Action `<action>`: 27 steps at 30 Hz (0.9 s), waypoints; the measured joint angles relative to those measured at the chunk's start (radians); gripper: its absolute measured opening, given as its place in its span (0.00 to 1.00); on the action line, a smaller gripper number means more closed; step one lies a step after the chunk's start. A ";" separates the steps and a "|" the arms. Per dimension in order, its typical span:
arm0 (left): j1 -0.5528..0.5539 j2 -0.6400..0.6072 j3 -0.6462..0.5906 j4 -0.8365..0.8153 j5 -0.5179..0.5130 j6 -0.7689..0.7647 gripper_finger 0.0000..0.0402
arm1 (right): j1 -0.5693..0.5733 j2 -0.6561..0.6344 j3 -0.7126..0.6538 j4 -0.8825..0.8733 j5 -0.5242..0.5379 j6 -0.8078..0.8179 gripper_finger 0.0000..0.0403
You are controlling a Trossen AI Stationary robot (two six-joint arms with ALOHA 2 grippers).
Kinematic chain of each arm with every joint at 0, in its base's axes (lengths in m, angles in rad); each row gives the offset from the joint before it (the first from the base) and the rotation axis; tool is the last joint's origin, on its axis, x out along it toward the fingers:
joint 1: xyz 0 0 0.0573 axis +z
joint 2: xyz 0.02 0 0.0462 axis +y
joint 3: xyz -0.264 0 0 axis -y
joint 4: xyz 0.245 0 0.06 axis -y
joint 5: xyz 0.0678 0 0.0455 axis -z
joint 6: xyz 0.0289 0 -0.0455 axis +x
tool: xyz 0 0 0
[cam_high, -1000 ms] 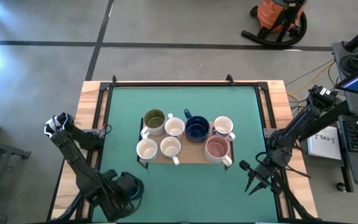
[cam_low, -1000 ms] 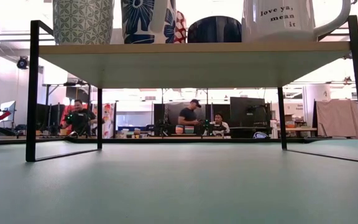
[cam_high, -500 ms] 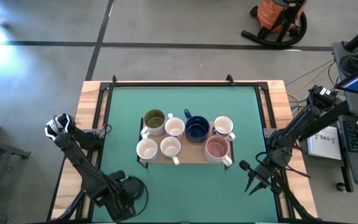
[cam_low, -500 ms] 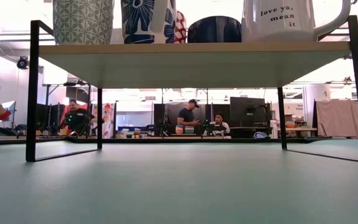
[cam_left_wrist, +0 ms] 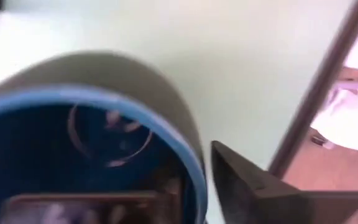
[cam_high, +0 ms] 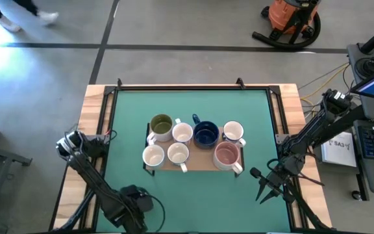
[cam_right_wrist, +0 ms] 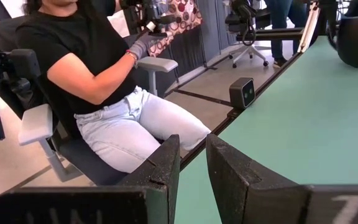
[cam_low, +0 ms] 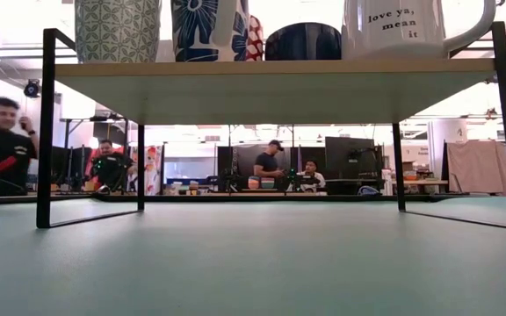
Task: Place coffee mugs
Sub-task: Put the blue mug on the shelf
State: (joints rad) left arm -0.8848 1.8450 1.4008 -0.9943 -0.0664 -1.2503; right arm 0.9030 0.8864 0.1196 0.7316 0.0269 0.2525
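A dark navy mug [cam_left_wrist: 73, 137], blue inside and grey outside, fills the left wrist view. My left gripper [cam_high: 132, 203] is shut on it near the table's near-left corner and covers most of it from above. Several other mugs stand on a wood-topped rack [cam_high: 200, 162] at mid-table: an olive-green one [cam_high: 162, 125], a navy one [cam_high: 205, 134], a pinkish one [cam_high: 226, 155] and white ones. My right gripper [cam_high: 265, 194] waits near the right edge, its fingers [cam_right_wrist: 166, 168] a narrow gap apart. My left gripper holds the navy mug by its rim [cam_left_wrist: 194, 168], one finger inside the hollow and the other finger [cam_left_wrist: 247, 186] outside the wall. The wrist view looks straight into the mug's mouth. I cannot see whether the mug is lifted off the table.
The rack stands on thin black legs [cam_low: 46, 132] with open room under it. Free green table [cam_high: 193, 201] lies between rack and near edge. A person sits in a chair [cam_right_wrist: 104, 106] beyond the table's near edge; others show in the room behind.
My left arm has swung its upper joints toward the table's right, and its gripper with the navy mug has shifted slightly toward the near edge, covering more of the mug from above. A person has walked into the room on the left.
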 joint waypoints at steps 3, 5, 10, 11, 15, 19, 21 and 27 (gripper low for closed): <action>0.009 0.024 0.048 -0.011 0.010 0.025 0.03 | 0.000 0.000 0.000 0.000 0.000 0.000 0.17; 0.018 0.031 0.082 0.001 0.003 0.035 0.03 | 0.000 0.000 0.000 -0.001 0.000 0.000 0.17; 0.056 0.054 0.186 -0.016 0.003 0.083 0.03 | 0.000 0.000 0.000 -0.001 0.000 -0.001 0.17; 0.070 0.060 0.206 -0.019 0.006 0.093 0.02 | 0.000 0.000 0.000 -0.001 0.000 -0.001 0.17; 0.123 0.098 0.294 -0.064 -0.004 0.157 0.02 | 0.000 0.000 0.000 -0.001 0.000 0.000 0.17; 0.164 0.168 0.406 -0.136 -0.002 0.256 0.02 | 0.000 0.000 0.000 -0.001 0.000 0.000 0.17; 0.178 0.202 0.478 -0.196 -0.002 0.303 0.02 | 0.000 0.000 0.000 -0.001 0.000 -0.001 0.17; 0.214 0.322 0.698 -0.332 -0.015 0.431 0.02 | 0.000 0.000 0.000 -0.001 0.000 -0.001 0.17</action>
State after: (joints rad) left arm -0.6707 2.1669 2.0992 -1.3268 -0.0816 -0.8193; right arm 0.9028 0.8864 0.1196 0.7303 0.0265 0.2520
